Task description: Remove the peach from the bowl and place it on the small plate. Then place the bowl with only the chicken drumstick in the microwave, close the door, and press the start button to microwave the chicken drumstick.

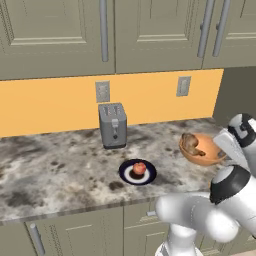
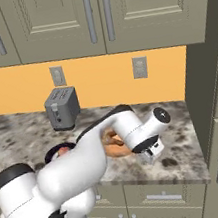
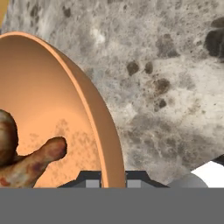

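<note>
Cabinets (image 1: pixel 60 35): beige doors with grey bar handles across the top of both base views; more beige fronts below the counter edge.
Wall strip (image 1: pixel 50 105): orange band under the cabinets, carrying two grey outlets.
Counter (image 1: pixel 55 170): mottled grey-brown stone, spread across the middle of the left base view; seen close up in the upper right of the hand view.
Arm (image 2: pixel 81 171): white with dark joints, rising from the lower left of the right base view and bending toward the centre of the frame; at the right edge of the left base view.
Toaster (image 1: pixel 113 125): grey, upright, at the back of the counter below the left outlet, centre of the left base view.
Bowl (image 1: pixel 202 149): orange, right of centre in the left base view, with its inside facing up and toward the camera; looks raised off the counter, not certain; fills the left of the hand view.
Plate (image 1: pixel 125 172): dark-rimmed, white centre, flat on the counter in front of the toaster, well apart from the bowl.
Gripper (image 3: pixel 113 178): pinched shut on the bowl's rim, one fingertip on each side of the wall, bottom centre of the hand view.
Drumstick (image 3: pixel 26 159): brown, lumpy, inside the bowl, bone end pointing toward the rim, lower left of the hand view.
Peach (image 1: pixel 139 168): small, reddish, resting on the plate's centre.
</note>
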